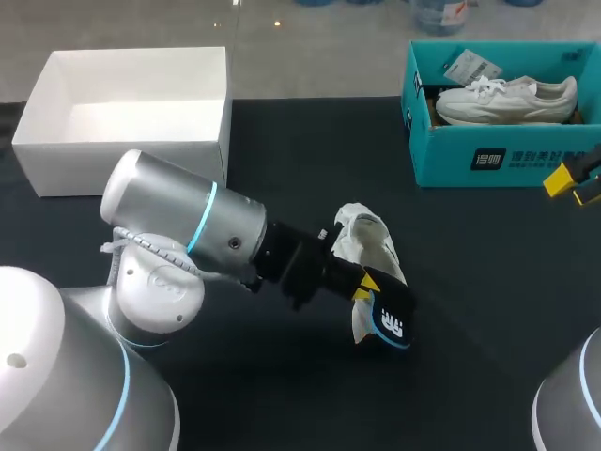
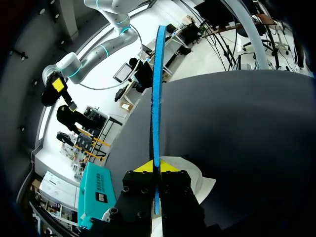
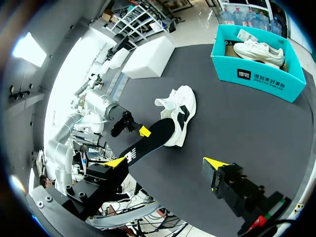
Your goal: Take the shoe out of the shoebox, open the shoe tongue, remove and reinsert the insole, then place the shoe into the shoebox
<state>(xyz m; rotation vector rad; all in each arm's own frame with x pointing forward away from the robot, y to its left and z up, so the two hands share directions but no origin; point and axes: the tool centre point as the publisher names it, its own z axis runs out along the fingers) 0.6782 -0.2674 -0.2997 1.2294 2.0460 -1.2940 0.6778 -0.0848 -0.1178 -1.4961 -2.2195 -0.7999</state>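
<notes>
**Near the shoebox (image 1: 451, 162), insole (image 1: 390, 324) in hand**

Well clear of the shoebox's front wall, your white shoe (image 1: 362, 235) lies on the tabletop (image 1: 488, 301); your left hand (image 1: 367, 284) is clenched on the black insole, farther still from the shoebox; your right hand (image 1: 573, 185) hangs released beside that wall.

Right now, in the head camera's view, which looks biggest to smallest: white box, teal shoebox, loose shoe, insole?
1. The white box and the teal shoebox look alike; the shoebox runs off the edge, so no ranking.
2. The loose shoe.
3. The insole, seen tilted.
</notes>
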